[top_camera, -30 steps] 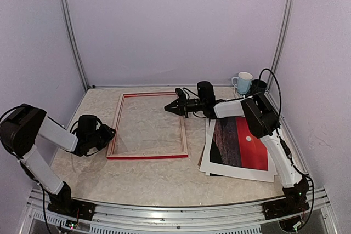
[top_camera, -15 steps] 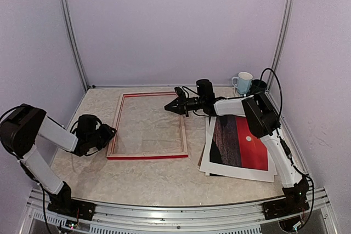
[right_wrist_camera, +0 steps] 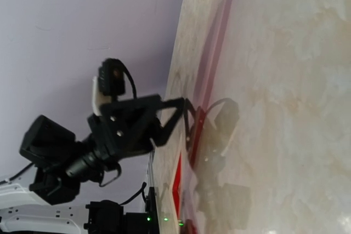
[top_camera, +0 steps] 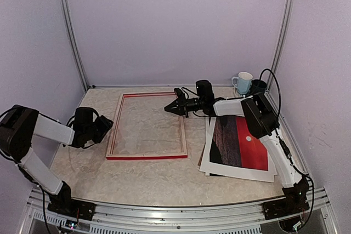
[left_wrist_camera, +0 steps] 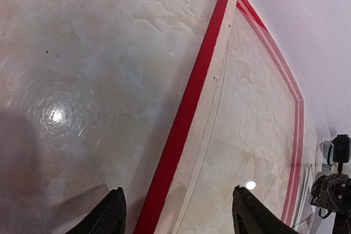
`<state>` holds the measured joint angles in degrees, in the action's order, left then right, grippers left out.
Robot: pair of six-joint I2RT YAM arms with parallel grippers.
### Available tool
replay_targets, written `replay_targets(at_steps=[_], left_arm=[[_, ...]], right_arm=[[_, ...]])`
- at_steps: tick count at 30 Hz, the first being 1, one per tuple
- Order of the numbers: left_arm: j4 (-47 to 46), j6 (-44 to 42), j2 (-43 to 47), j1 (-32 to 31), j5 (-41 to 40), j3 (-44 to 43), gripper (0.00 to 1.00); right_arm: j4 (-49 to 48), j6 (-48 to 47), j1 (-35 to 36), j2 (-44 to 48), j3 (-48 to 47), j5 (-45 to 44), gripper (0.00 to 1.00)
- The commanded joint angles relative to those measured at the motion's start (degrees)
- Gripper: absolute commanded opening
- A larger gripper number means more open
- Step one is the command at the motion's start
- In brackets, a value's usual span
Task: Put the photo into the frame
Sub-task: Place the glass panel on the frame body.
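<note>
The frame (top_camera: 148,154) lies flat on the table left of centre, its red outer edge and pale wood showing. My left gripper (top_camera: 107,126) is low at its left rail. In the left wrist view this gripper (left_wrist_camera: 178,215) is open, with the rail (left_wrist_camera: 189,102) running between the fingers, touching neither. The photo (top_camera: 241,143), a red sunset with a white border, lies flat to the right of the frame. My right gripper (top_camera: 166,108) is shut and empty, pointing left over the frame's far right corner. The right wrist view shows the left arm's wrist (right_wrist_camera: 118,130) beside a red rail (right_wrist_camera: 197,127).
A light blue mug (top_camera: 242,82) and a dark cup (top_camera: 258,86) stand at the back right corner. Purple walls with metal posts close in the back and both sides. A metal rail (top_camera: 175,212) runs along the near edge.
My left gripper has opened wider and shifted slightly towards the back along the frame's left rail. The right arm, frame and photo have hardly moved.
</note>
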<state>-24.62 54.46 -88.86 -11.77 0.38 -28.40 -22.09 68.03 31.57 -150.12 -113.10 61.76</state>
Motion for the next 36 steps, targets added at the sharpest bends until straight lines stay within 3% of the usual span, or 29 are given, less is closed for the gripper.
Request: replay_targets(at_steps=[1,7,22,36], left_arm=[[2.68,0.84,0.31,0.98,-2.28,-4.14,0.67],[3.52,0.67,-5.54,2.99,-1.14,-10.49,0.67],[6.04,-2.64,-22.05,4.95,5.78,-26.87,0.53],[4.52,-4.11,-29.01,7.11,9.68,-30.31,0.39]], right_arm=[[0.22,-0.97,-0.03,-1.66,-1.51,1.63,0.02],[0.08,-0.88,-0.02,-1.79,-1.73,1.82,0.02],[1.33,-1.64,-0.06,-1.75,-2.74,2.08,0.02],[2.4,-2.64,-0.11,-1.55,-2.91,2.4,0.03]])
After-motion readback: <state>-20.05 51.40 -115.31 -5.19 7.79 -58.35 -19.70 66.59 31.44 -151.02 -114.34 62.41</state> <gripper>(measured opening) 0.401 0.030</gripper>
